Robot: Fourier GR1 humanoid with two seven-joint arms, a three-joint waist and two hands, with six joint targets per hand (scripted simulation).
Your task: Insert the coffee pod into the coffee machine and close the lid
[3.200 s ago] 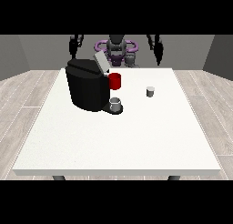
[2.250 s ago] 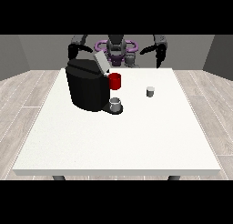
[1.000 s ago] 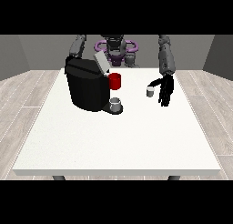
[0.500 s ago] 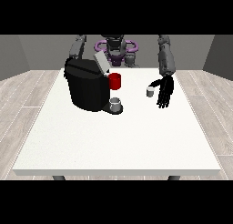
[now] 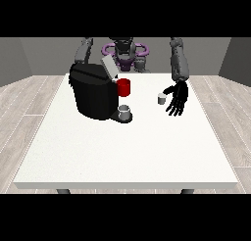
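Since the earlier frames our hand at the view's right (image 5: 177,99) has swung down from beside the torso and now hangs over the white tabletop (image 5: 127,152) just beside the small grey cylindrical coffee pod (image 5: 161,99), fingers spread and straight, holding nothing. We judge this open pose is the approach to a grasp. The pod stands upright, well apart from the bulky black coffee machine (image 5: 93,95), whose grey lid (image 5: 109,67) is tilted up, ready to receive it. Our other hand is hidden behind the machine.
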